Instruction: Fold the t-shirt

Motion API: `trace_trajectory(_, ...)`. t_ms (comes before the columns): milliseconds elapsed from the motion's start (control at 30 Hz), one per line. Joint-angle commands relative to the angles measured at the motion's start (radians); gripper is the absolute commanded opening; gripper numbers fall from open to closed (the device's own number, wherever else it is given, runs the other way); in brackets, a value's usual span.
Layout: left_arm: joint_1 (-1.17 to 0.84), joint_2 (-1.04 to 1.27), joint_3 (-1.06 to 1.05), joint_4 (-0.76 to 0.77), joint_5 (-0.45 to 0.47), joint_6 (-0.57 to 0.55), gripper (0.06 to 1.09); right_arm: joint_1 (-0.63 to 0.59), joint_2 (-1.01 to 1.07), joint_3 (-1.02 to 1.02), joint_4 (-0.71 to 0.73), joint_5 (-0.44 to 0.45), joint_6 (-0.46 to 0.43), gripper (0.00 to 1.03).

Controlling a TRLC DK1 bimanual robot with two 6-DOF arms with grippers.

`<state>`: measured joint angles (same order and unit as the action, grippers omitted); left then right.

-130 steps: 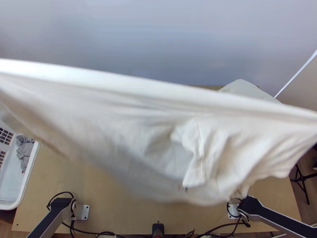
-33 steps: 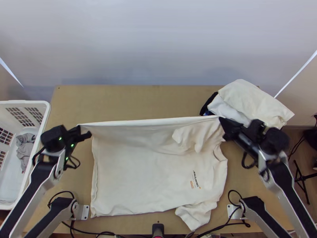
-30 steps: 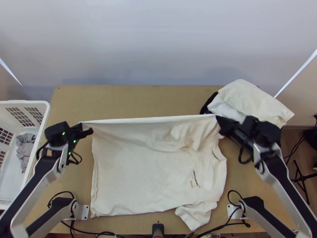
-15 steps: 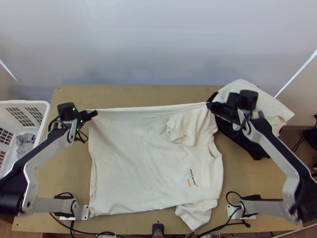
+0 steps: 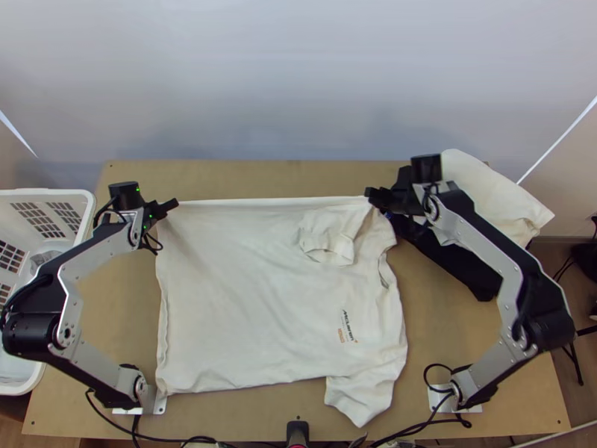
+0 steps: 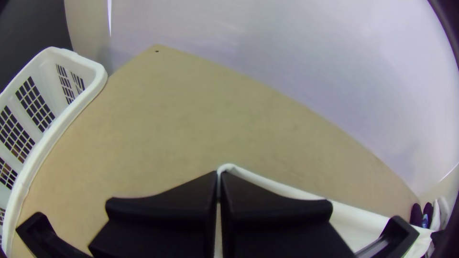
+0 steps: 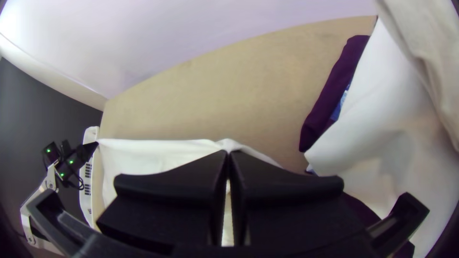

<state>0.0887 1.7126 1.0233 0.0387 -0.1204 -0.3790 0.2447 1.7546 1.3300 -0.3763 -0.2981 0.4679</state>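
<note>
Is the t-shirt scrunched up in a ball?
No, the t-shirt lies mostly spread, the left tool and right tool pinching its far edge.

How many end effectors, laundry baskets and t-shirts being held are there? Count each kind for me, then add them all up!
End effectors (left end effector, right end effector): 2
Laundry basket: 1
Held t-shirt: 1
Total: 4

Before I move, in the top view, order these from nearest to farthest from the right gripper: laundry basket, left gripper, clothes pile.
1. Clothes pile, immediately to the right of the right gripper.
2. Left gripper, at the upper left corner of the t-shirt.
3. Laundry basket, beyond that, farthest left.
</note>
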Motion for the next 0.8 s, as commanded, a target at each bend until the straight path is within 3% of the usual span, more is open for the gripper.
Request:
trace_trajectory(0, 0.032, 0.051, 0.044, -0.013, -0.002, 0.028, 0.09, 0.030, 0.135, 0.133, -0.072, 0.054, 0.003, 0.03)
trace_trajectory(467, -0.021, 0.124, 0.170, -0.086, 0.041, 0.058, 0.09, 0.076, 0.333, 0.387, -0.059, 0.165, -0.015, 0.03)
trace_trajectory(767, -0.070, 0.104, 0.236, -0.344, 0.102, 0.057, 0.09, 0.099, 0.281, 0.379, -0.105, 0.186, -0.014, 0.03)
